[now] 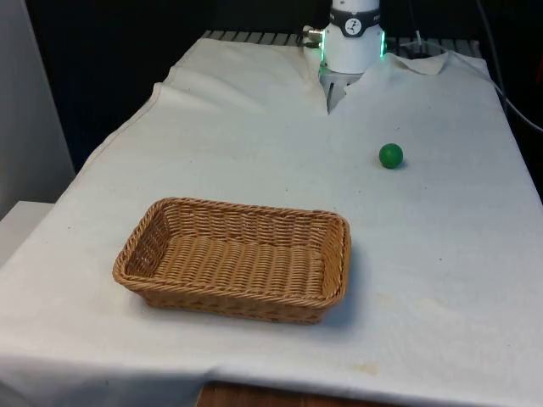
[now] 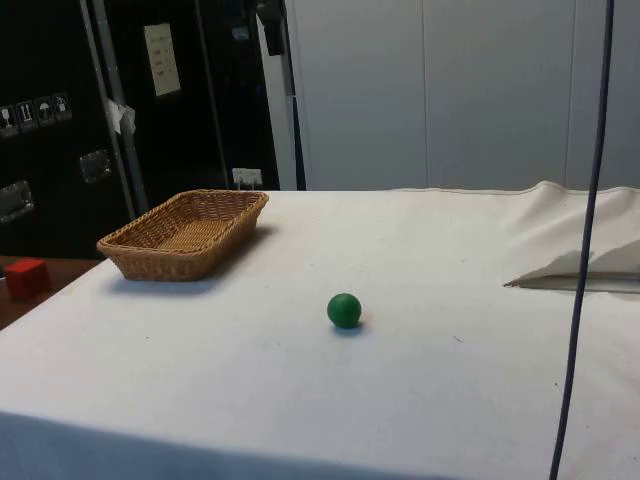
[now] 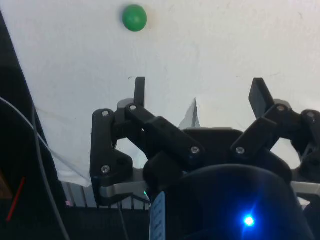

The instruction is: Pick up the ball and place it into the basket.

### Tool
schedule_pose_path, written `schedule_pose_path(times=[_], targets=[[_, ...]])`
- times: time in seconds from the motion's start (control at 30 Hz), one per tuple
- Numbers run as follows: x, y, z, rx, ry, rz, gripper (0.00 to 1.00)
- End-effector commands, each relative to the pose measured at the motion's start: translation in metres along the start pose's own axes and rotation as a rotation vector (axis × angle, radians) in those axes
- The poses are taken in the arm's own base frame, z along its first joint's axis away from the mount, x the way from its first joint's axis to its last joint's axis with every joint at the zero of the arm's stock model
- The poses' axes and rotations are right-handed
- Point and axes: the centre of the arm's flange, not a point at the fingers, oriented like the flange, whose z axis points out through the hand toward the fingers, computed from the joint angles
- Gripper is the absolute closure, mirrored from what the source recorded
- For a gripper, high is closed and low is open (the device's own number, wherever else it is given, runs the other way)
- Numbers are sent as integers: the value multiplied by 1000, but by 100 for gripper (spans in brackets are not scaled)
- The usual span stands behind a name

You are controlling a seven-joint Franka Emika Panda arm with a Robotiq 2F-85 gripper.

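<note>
Green ball (image 1: 390, 155) single on cloth, one wicker basket (image 1: 237, 259) apart, pincer (image 3: 199, 95) spread wide

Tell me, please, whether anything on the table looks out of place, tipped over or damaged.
Nothing stands out. The wicker basket sits flat and upright on the white cloth, intact and with nothing in it. The green ball rests on the cloth well apart from the basket. The gripper is open above the cloth, holding nothing.
</note>
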Motion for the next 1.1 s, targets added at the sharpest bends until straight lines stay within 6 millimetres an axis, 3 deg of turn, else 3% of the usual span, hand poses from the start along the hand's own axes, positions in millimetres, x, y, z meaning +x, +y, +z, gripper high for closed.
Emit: schedule_pose_path(times=[0.0,0.43,1.07], targets=[[-1,0,0,1,0,0,0],[-24,-10,6,13,26,5,0],[-57,-37,32,14,55,-11,0]])
